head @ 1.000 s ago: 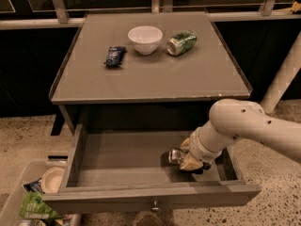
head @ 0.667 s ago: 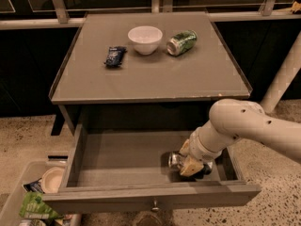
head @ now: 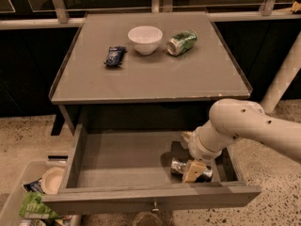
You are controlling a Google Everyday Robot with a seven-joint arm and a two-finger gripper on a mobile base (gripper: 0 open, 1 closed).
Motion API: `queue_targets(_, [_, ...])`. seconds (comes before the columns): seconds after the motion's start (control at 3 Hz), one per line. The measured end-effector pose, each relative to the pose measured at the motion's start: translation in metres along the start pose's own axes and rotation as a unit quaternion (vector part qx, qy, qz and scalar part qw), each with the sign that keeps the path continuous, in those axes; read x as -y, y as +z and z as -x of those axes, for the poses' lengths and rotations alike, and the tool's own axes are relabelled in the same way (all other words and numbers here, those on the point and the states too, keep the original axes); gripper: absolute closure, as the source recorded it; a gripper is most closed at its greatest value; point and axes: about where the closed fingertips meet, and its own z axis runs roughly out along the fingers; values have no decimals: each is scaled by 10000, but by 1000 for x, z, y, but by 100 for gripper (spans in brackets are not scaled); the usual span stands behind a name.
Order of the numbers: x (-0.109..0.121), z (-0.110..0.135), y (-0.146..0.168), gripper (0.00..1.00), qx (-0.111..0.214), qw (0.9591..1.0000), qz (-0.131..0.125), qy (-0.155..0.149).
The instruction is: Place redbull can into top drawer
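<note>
Silver redbull can (head: pixel 178 165), loose under open jaws, low inside top drawer (head: pixel 122 159)

Camera view: high, in front of the table (head: pixel 150 79), looking down on it, fairly near.
Lower right: gripper (head: pixel 194 170) inside the top drawer (head: pixel 117 159).

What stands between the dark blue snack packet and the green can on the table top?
A white bowl, in the camera view. The gripper is inside the top drawer, at the redbull can.
</note>
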Motion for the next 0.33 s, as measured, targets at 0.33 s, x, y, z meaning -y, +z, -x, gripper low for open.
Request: queue_targets(0.33, [0,0,0,0,0,10000,0,0])
